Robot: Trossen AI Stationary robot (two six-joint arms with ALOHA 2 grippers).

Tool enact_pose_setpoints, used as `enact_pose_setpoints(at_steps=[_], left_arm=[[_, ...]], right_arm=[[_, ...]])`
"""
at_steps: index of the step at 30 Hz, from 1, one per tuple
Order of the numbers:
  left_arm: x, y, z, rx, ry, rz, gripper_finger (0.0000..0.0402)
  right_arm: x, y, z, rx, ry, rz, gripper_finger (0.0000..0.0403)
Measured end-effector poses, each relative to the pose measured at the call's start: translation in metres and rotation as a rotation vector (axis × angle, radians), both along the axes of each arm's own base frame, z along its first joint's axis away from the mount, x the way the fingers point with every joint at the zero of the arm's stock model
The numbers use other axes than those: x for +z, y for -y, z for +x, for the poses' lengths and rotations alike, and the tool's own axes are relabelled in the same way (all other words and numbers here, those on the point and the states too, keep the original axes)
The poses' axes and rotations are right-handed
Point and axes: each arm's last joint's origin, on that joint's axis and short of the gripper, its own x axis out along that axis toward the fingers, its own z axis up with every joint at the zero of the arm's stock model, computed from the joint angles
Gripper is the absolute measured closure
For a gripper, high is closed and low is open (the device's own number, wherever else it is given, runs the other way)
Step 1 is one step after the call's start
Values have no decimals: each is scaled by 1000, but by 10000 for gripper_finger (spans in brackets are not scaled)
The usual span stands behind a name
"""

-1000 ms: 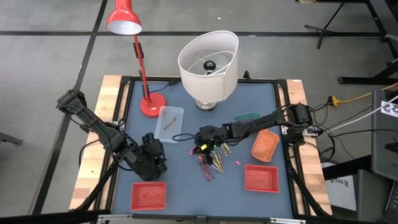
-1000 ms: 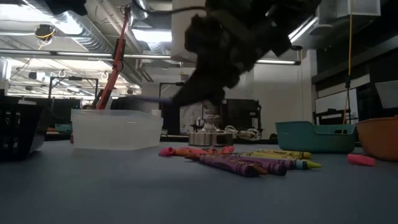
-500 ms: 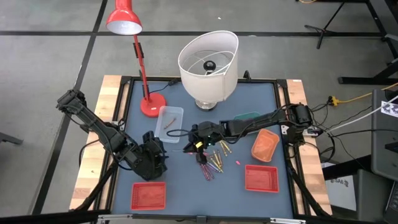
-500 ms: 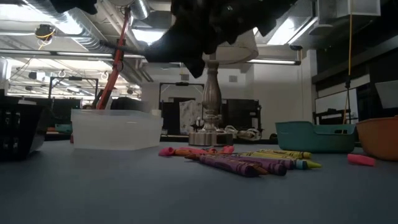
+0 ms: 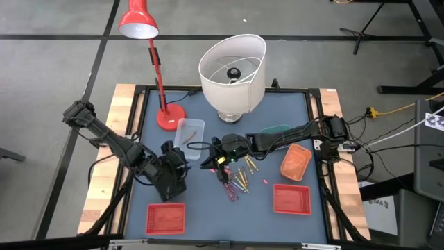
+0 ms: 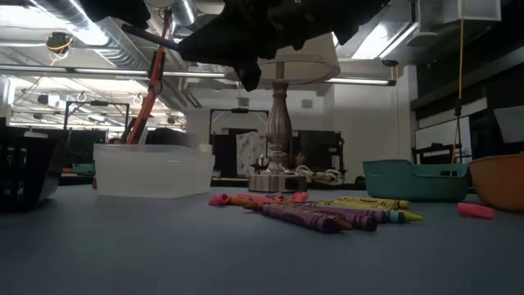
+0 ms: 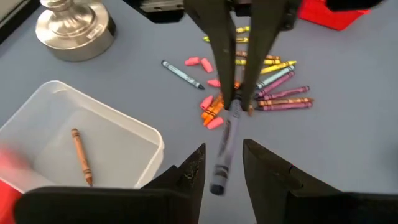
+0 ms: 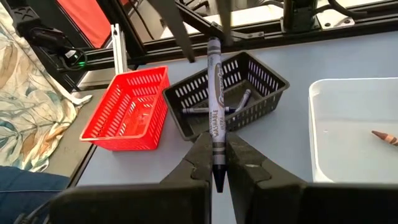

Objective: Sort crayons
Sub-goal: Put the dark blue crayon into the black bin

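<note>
My right gripper [image 8: 217, 149] is shut on a grey crayon [image 8: 216, 93] and holds it in the air above the table's middle [image 5: 210, 164]. The crayon's free end [image 7: 219, 167] lies between the open fingers of my left gripper [image 7: 222, 171], with gaps on both sides. That gripper hovers over a black basket [image 8: 231, 93] holding two grey crayons. Several loose crayons [image 5: 236, 179] in pink, purple, yellow and orange lie on the blue mat, also in the low view [image 6: 319, 211]. My right gripper pinches the grey crayon near its pointed end [image 8: 217, 138] between its two fingers. The fingers come from the table's right, slanting down, and the crayon runs on in line with them toward my left gripper. It is lifted clear of the table.
A clear tray [image 5: 189, 132] holds one brown crayon [image 7: 81, 155]. Red baskets stand at near left [image 5: 165, 217] and near right [image 5: 291, 199], an orange bowl [image 5: 295, 162] and a teal tray [image 5: 276, 130] at the right. A red desk lamp [image 5: 170, 117] and a white-shaded lamp [image 5: 232, 66] stand at the back.
My right gripper has risen from the crayon pile with the grey crayon, tipped nearer to level, and gone toward the table's left, bringing the crayon's free end up to my left gripper.
</note>
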Motion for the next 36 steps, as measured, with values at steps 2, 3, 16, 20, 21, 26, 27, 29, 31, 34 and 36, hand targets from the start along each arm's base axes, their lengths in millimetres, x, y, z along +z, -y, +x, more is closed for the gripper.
enact_pose_setpoints(at_steps=[2,3,16,20,21,26,27,29,31,34,36], left_arm=[[0,-3,2,13,-1,-1,310],[0,-4,2,15,-4,-6,310],[-2,-8,5,-77,-73,-49,310],[-2,-9,5,-107,-82,-26,310],[-2,-9,5,-113,-84,-21,310],[-2,-9,6,-145,-99,-9,310],[-2,-10,6,-148,-103,-13,310],[-4,-11,7,-149,-117,-21,310],[-6,-12,9,-160,-140,-25,310],[-11,-13,13,-161,-163,-22,310],[-13,-14,15,-155,-171,-19,310]], right_arm=[[0,0,0,0,0,0,381],[0,0,0,0,0,0,381],[0,0,0,0,1,-1,381],[0,0,0,0,1,-1,381],[0,0,0,0,1,-1,381],[0,0,0,0,1,-1,381],[0,0,0,0,1,-1,381],[0,0,0,0,1,-1,381],[0,0,0,0,1,-1,381],[0,0,0,0,1,-1,381],[0,0,0,-1,1,-1,381]])
